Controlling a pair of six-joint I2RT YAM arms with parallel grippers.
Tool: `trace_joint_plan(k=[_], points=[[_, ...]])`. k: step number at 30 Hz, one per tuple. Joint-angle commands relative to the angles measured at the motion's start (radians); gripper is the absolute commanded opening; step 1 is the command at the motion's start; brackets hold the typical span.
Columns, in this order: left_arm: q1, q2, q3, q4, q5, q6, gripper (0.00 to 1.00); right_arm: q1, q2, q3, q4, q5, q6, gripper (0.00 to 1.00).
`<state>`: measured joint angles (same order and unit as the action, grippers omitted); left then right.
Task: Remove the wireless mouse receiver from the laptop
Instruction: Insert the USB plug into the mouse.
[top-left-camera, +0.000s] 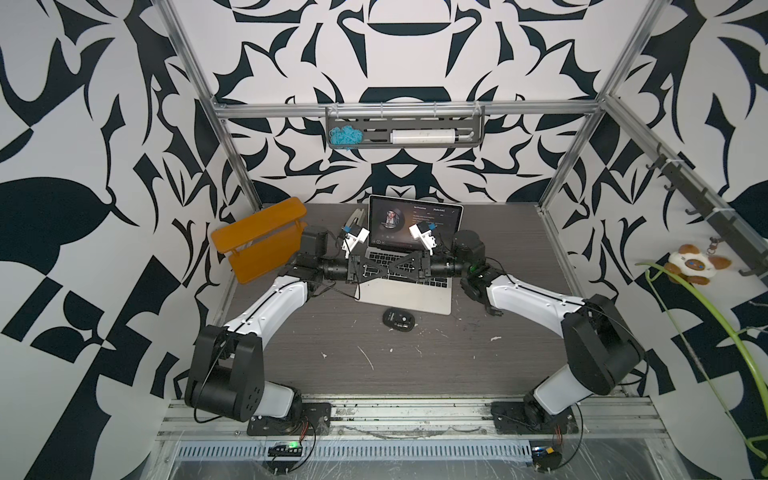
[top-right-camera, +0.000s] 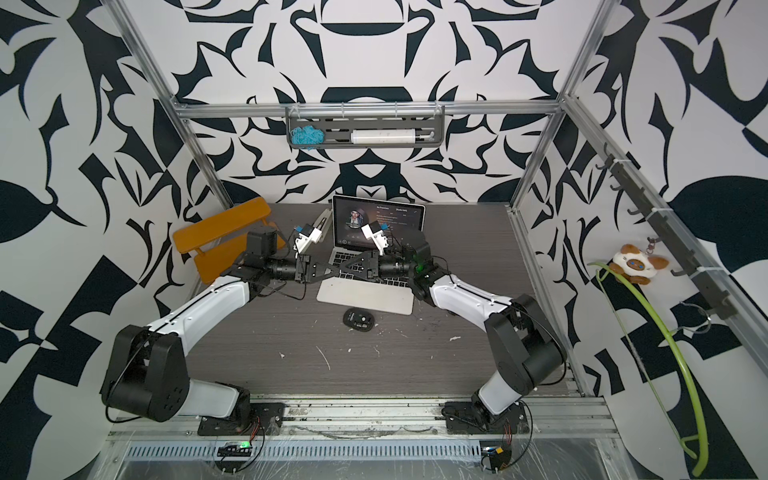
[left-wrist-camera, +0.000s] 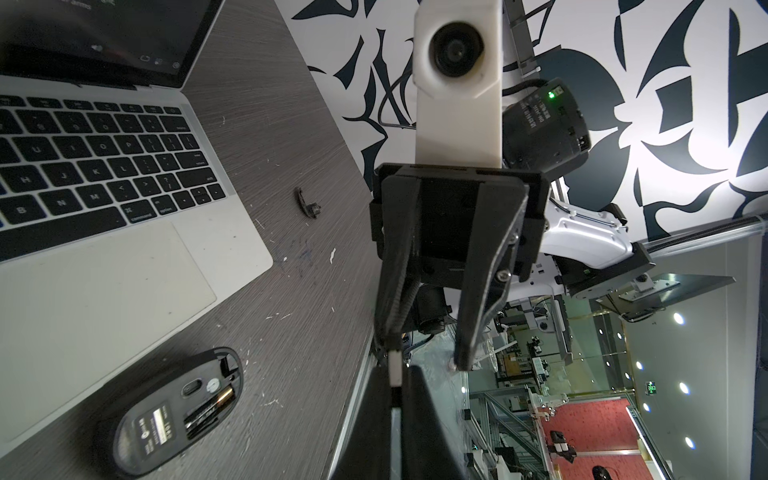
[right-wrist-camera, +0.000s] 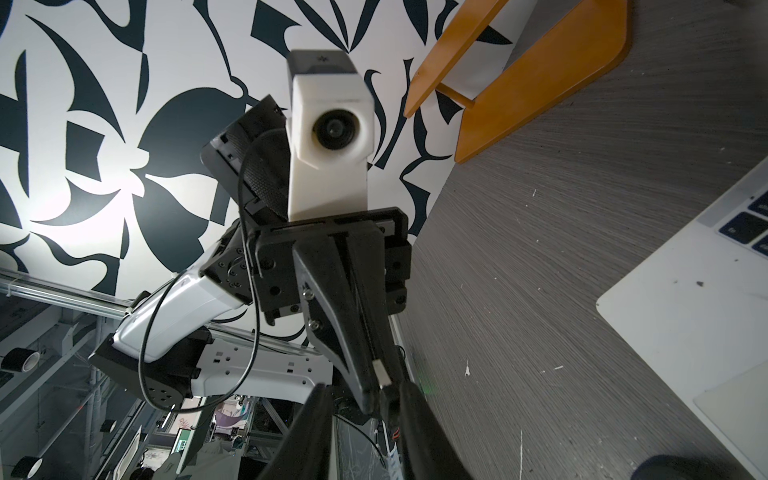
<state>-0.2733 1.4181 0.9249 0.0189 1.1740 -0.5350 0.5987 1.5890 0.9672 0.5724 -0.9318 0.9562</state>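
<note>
The tiny black wireless mouse receiver with the short metal tip (left-wrist-camera: 395, 371) is already out of the slim silver laptop with black keys (top-left-camera: 432, 297). It is carried in the air above the keyboard, pinched at the fingertips of the left hand (right-wrist-camera: 371, 384), whose jaws are pressed together on it. The right hand (left-wrist-camera: 428, 357) faces the left one tip to tip with its jaws spread. One of its fingers is just beside or touching the receiver, you cannot tell which, and the other finger stands apart. Treat this as a likely transfer posture: the receiver projects from the left fingertips, where the right hand can close on it. The black oval computer mouse (top-left-camera: 398, 320) lies underside up on the grey wood-grain counter (top-left-camera: 415, 365), just in front of the laptop, with its battery bay exposed. That bay is probably where the receiver belongs. The part is small, so a loose pinch could drop it onto the keys.
</note>
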Motion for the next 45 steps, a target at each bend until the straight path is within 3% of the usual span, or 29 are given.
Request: trace_joint_plan(k=[1,5,12,26,32,38,43,45], points=[[0.000,-0.022,0.003,-0.010,0.009,0.021,0.05,0.019,-0.038,-0.003,0.049,-0.018,0.003,0.32],[0.000,-0.020,0.000,-0.010,0.010,0.022,0.05,0.024,-0.034,-0.001,0.053,-0.022,0.003,0.29],[0.000,-0.019,-0.004,-0.010,0.012,0.024,0.05,0.032,-0.030,-0.001,0.059,-0.022,0.010,0.16],[0.000,-0.024,-0.015,-0.011,0.015,0.027,0.06,0.046,-0.008,-0.010,0.119,-0.026,0.053,0.15],[0.001,-0.026,-0.018,-0.017,0.016,0.027,0.08,0.052,0.003,-0.019,0.165,-0.024,0.086,0.00],[0.015,-0.030,-0.017,-0.049,0.003,0.041,0.36,0.050,-0.015,-0.038,0.135,0.008,0.060,0.00],[0.052,-0.061,-0.035,-0.073,-0.016,0.048,0.67,0.032,-0.038,-0.056,0.101,0.045,0.037,0.00],[0.064,-0.083,-0.043,-0.088,-0.033,0.057,0.75,0.020,-0.059,-0.060,0.055,0.065,0.004,0.00]])
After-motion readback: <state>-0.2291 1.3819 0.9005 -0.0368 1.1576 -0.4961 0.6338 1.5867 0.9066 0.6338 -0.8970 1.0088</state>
